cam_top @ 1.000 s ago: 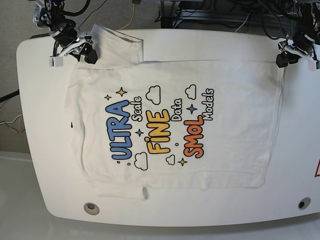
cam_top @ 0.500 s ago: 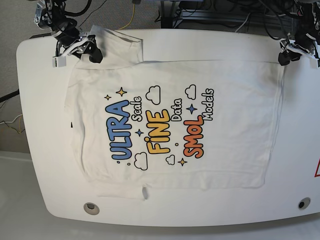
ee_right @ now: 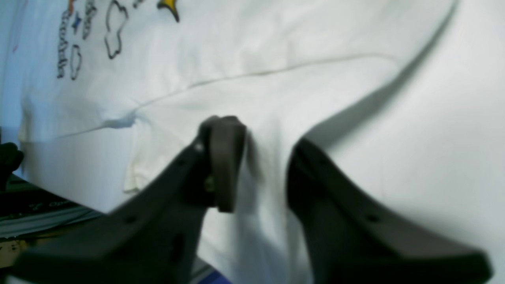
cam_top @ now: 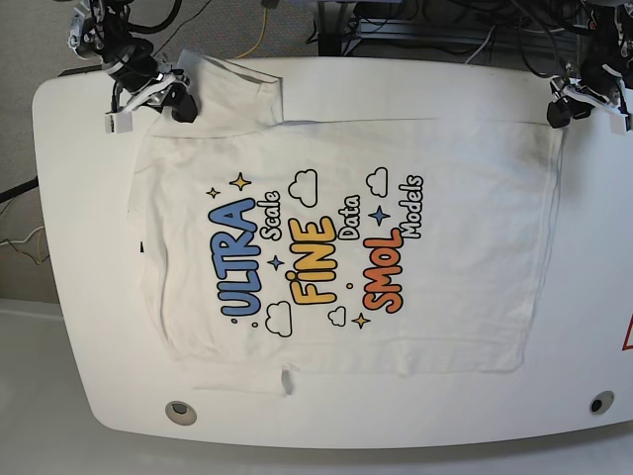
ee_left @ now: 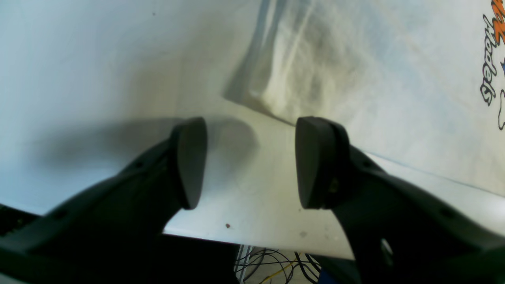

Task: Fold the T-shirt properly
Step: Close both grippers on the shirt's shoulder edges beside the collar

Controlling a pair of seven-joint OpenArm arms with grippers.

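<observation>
White and rounded at its corners, the table (cam_top: 79,247) fills most of the base view, with cables and dark equipment behind its far edge.

At the far right corner, the left gripper (cam_top: 582,102) hangs over bare tabletop just beside the T-shirt's (cam_top: 346,237) hem corner. In the left wrist view its two black fingers (ee_left: 189,161) stand well apart with only table between them, released and holding nothing; the shirt corner lies just beyond the tips, not touching them.

At the far left corner, the right gripper (cam_top: 158,97) sits over the shirt's far sleeve. The right wrist view (ee_right: 260,165) shows its jaws spread, with white cloth lying in the gap between the pads; the fingers (ee_right: 225,157) are not pressed together on it, though whether they touch the fabric cannot be told.

Outward from the tools, the T-shirt lies flat, print up, across the middle of the table, collar end to the left and hem to the right. Its lettering in blue, yellow and orange reads sideways. The near sleeve is tucked along the near edge of the shirt.
</observation>
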